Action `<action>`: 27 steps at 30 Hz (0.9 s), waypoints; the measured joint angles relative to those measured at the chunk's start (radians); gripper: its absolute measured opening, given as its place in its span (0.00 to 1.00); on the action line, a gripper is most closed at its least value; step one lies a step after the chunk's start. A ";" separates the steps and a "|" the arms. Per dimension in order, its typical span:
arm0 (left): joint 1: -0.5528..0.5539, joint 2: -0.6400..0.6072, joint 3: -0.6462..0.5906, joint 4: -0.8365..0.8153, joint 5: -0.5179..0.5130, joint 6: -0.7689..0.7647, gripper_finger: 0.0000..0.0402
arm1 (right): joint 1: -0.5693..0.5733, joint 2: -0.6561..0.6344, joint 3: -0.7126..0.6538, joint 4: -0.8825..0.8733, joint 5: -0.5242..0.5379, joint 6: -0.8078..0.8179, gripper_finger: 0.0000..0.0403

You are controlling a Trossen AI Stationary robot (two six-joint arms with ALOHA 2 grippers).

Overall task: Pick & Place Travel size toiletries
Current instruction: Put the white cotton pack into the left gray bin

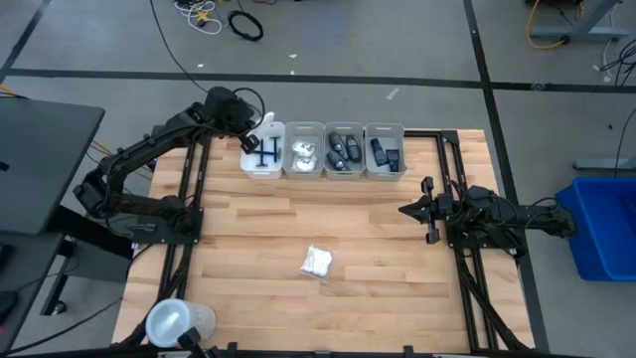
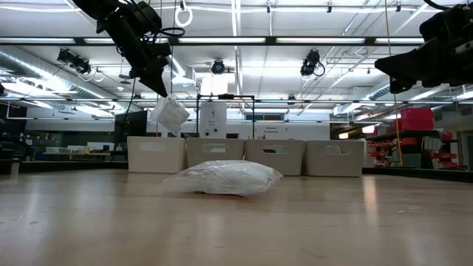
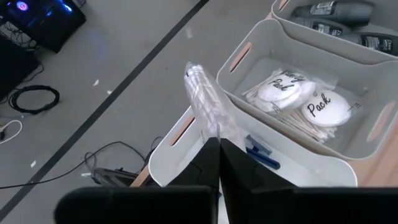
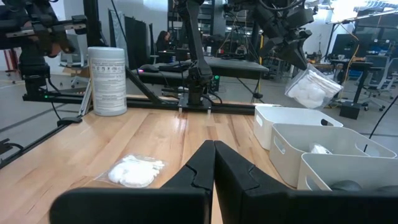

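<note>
My left gripper (image 2: 160, 87) is up over the far-left bin (image 1: 262, 159), shut on a white crinkly packet (image 2: 170, 112) that hangs above the bin's dark blue razors (image 1: 264, 153). The bin beside it (image 3: 311, 102) holds more white packets. The other two bins carry small dark containers (image 1: 344, 151). A second white packet (image 1: 317, 262) lies flat on the middle of the table. My right gripper (image 1: 405, 210) waits shut over the table's right side, touching nothing. My left gripper pinches the packet's clear wrapper at one end (image 3: 214, 127) between its two fingers, which slant down from above. The packet is lifted clear of everything and hangs tilted below the fingertips (image 2: 157, 81), over the far-left bin.
Four white bins (image 1: 323, 149) stand in a row along the far edge. A large white lidded canister (image 1: 179, 323) sits at the near left corner. Bare wood (image 1: 378, 288) lies between the bins and the near edge, around the packet.
</note>
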 joint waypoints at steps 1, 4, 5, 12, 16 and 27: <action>0.000 0.000 0.000 0.000 0.000 0.000 0.01 | 0.000 0.000 0.000 0.000 0.000 0.000 0.03; 0.000 0.000 0.000 0.006 0.022 -0.001 0.02 | 0.000 0.000 0.000 0.000 0.000 0.000 0.03; 0.000 0.000 0.000 0.009 0.037 -0.002 0.02 | 0.000 0.000 0.000 0.000 0.000 0.000 0.03; -0.018 0.000 0.000 0.059 0.142 -0.048 0.01 | 0.000 0.000 0.000 0.000 0.000 0.000 0.03; -0.042 0.000 0.000 0.110 0.198 -0.053 0.02 | 0.000 0.000 0.000 0.000 0.000 0.000 0.03; -0.097 0.001 0.000 0.237 0.212 -0.083 0.02 | 0.000 0.000 0.000 0.000 0.000 0.000 0.03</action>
